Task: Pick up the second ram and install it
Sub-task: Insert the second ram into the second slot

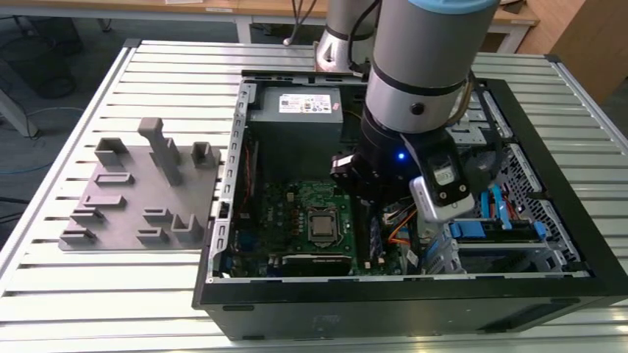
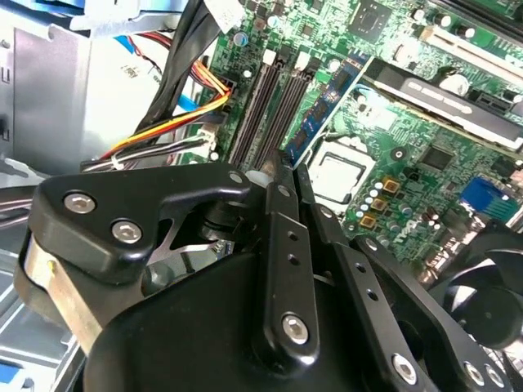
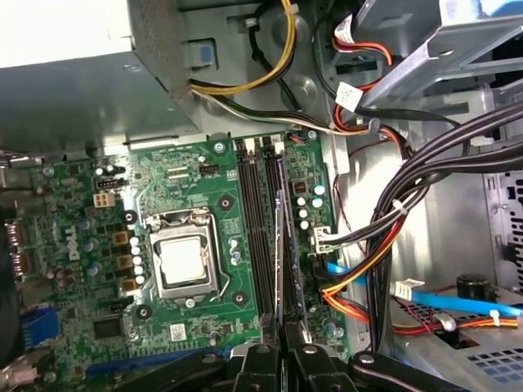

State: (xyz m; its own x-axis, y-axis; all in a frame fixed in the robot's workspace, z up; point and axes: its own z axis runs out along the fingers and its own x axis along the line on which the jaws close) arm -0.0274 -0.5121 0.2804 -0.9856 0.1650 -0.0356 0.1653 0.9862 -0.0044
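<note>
The second ram (image 3: 281,245) is a thin dark blue stick. In the first wrist view it shows edge-on, lined up along the black memory slots (image 3: 252,237) of the green motherboard (image 3: 82,237). My gripper (image 3: 283,341) is shut on it, with the black fingers (image 2: 276,214) pinching its near end. In the second wrist view the blue board with its pale label (image 2: 324,106) runs out from the fingertips over the slots. The exterior view has the stick (image 1: 376,239) low inside the open case, under the arm's wrist. I cannot tell whether it is seated in a slot.
The grey fixture block (image 1: 137,191) lies on the slatted table at the exterior view's left. Inside the case (image 1: 412,294) are the power supply (image 1: 294,110), the processor socket (image 3: 186,261), bundled cables (image 3: 392,245) beside the slots and a drive cage (image 1: 496,228).
</note>
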